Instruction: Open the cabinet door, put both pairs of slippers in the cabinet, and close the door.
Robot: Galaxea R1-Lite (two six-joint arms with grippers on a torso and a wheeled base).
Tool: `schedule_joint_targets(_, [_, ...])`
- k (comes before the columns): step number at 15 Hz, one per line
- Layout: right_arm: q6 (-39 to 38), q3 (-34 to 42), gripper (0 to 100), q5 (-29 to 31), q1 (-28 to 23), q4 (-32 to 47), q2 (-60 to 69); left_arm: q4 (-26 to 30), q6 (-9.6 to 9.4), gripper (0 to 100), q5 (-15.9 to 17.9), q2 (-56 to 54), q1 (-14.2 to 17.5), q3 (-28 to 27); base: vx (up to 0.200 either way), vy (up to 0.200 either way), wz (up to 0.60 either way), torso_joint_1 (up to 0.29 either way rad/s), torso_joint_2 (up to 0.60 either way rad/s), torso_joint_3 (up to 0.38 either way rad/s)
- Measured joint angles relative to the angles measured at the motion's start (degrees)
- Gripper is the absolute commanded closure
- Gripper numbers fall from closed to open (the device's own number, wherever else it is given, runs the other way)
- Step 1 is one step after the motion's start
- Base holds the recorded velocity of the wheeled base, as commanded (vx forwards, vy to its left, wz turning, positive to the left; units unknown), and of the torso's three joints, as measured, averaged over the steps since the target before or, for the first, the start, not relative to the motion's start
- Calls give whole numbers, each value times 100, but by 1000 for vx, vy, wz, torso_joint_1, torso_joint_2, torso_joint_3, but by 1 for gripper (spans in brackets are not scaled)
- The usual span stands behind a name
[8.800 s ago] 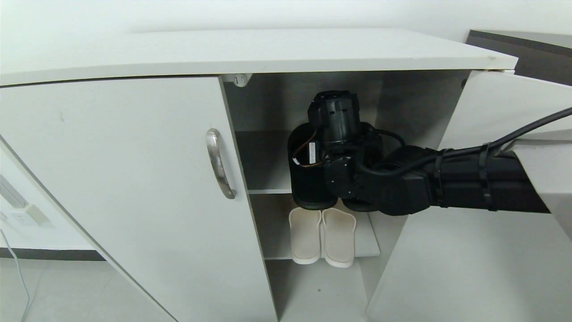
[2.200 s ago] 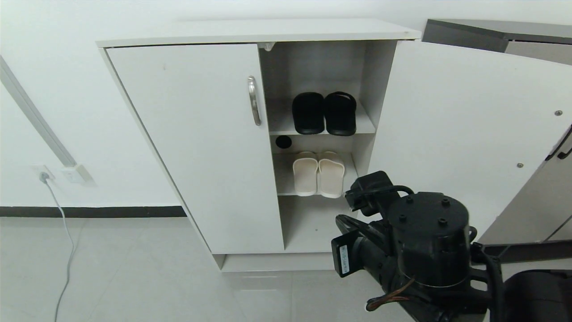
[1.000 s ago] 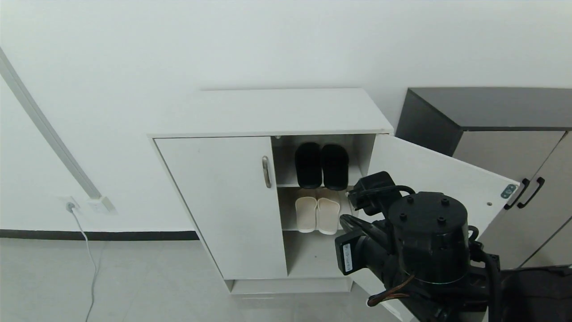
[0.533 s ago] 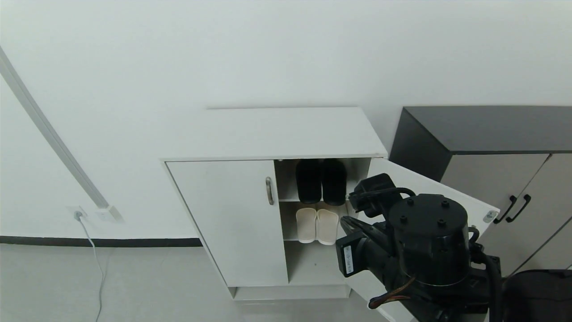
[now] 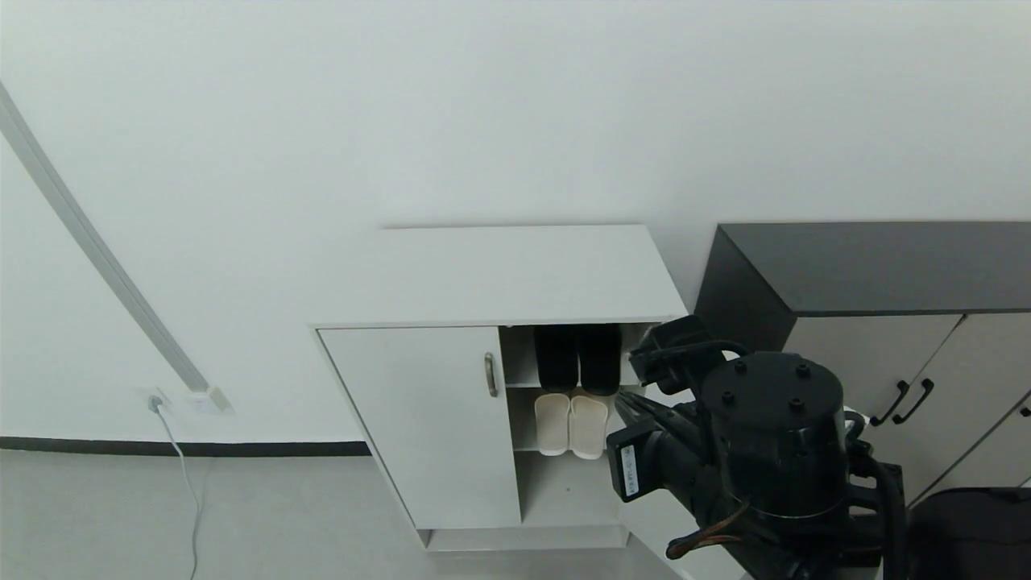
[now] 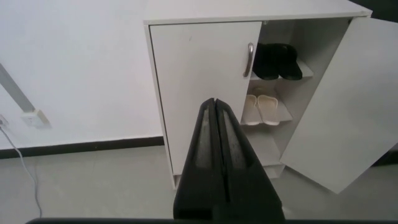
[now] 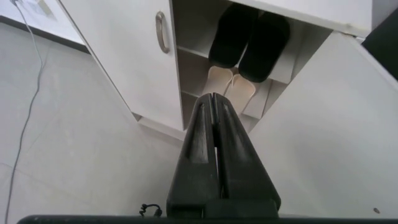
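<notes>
The white cabinet (image 5: 515, 274) stands against the wall, its left door (image 5: 419, 419) closed and its right door (image 6: 348, 106) swung open. A black pair of slippers (image 5: 577, 358) sits on the upper shelf. A white pair of slippers (image 5: 570, 424) lies on the shelf below. My right arm (image 5: 757, 451) is in front of the open door, back from the shelves. My right gripper (image 7: 213, 98) is shut and empty, pointing at the slippers (image 7: 249, 42). My left gripper (image 6: 214, 102) is shut and empty, well back from the closed door's handle (image 6: 249, 59).
A dark-topped cabinet (image 5: 870, 266) stands right beside the open door. A wall socket with a hanging cable (image 5: 153, 400) and a slanted wall conduit (image 5: 97, 242) are at the left. Bare floor (image 5: 242, 515) lies before the cabinet.
The head view has backed away, so the cabinet looks smaller and lower. Earlier my right arm was inside at the black slippers; now it is outside and they rest on the shelf.
</notes>
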State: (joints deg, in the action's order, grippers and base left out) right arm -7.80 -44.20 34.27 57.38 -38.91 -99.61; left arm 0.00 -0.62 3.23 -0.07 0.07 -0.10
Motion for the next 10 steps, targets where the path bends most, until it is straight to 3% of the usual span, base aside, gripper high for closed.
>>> schedule_joint_targets(6, [9,18,100,-4,-33,0,-2,0,0,100,-1,0,0,0,0,0,0,177,-377,-201])
schedule_joint_targets(10, [9,18,100,-15,-151,0,-6,0,0,100,0,0,0,0,0,0,0,26,-65,-27])
